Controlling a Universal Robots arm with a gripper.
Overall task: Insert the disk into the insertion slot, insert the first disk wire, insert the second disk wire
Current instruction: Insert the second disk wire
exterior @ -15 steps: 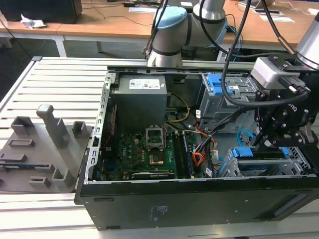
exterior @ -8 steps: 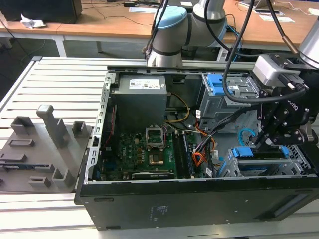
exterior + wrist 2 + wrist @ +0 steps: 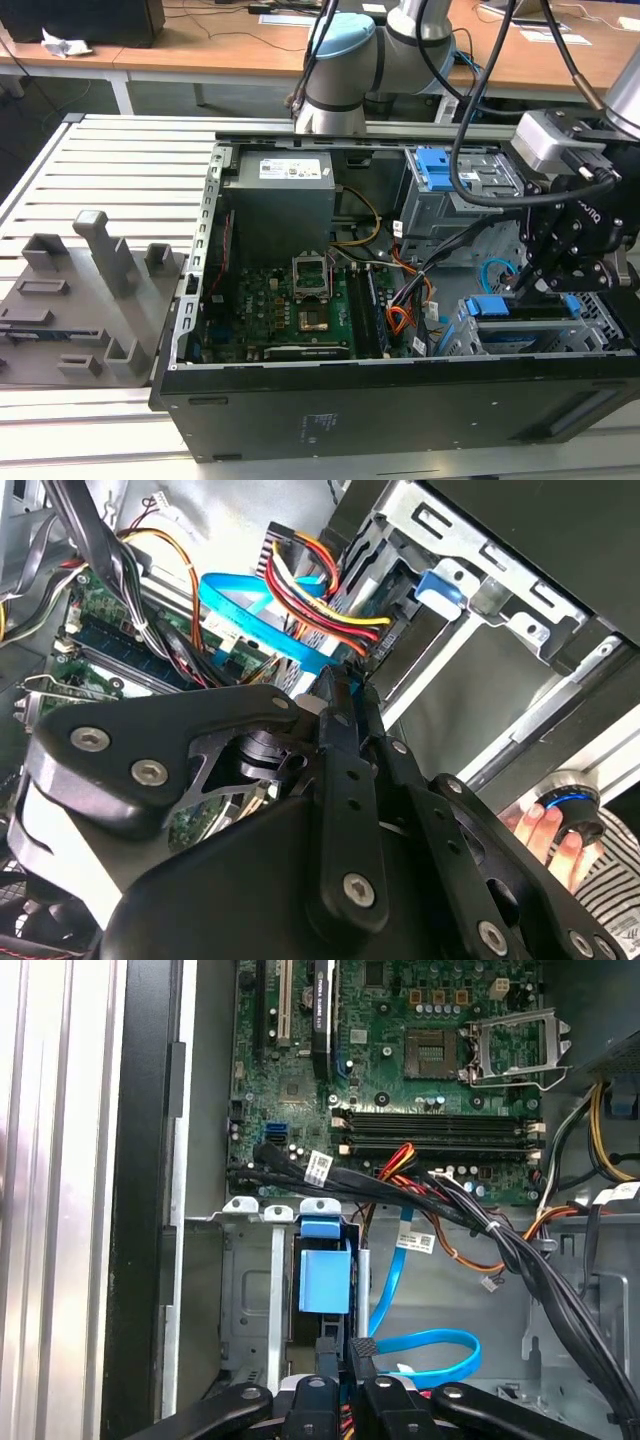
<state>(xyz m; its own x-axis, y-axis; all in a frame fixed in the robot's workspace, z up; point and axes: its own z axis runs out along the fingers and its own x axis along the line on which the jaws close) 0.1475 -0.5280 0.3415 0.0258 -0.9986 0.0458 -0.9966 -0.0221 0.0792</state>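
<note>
The disk (image 3: 515, 308), in its blue caddy (image 3: 325, 1280), lies inside the insertion slot (image 3: 465, 335), a low silver cage at the case's front corner on the exterior view's right. My gripper (image 3: 538, 283) hangs right over the disk's rear end. In both wrist views its fingertips (image 3: 345, 675) stand almost together. They look shut on the black plug of the first disk wire (image 3: 315, 595), a red, yellow and orange bundle. The second disk wire (image 3: 430, 1340), light blue, curls in a loop (image 3: 240, 605) beside the fingers, and I cannot make out its plug end.
The open case holds a motherboard (image 3: 300, 310), a power supply (image 3: 280, 200) and a taller grey cage with a blue latch (image 3: 440, 170). Thick black cables (image 3: 480, 1220) cross beside the slot. A grey fixture plate (image 3: 70, 290) lies outside the case. A person's hand (image 3: 545, 830) shows past the case.
</note>
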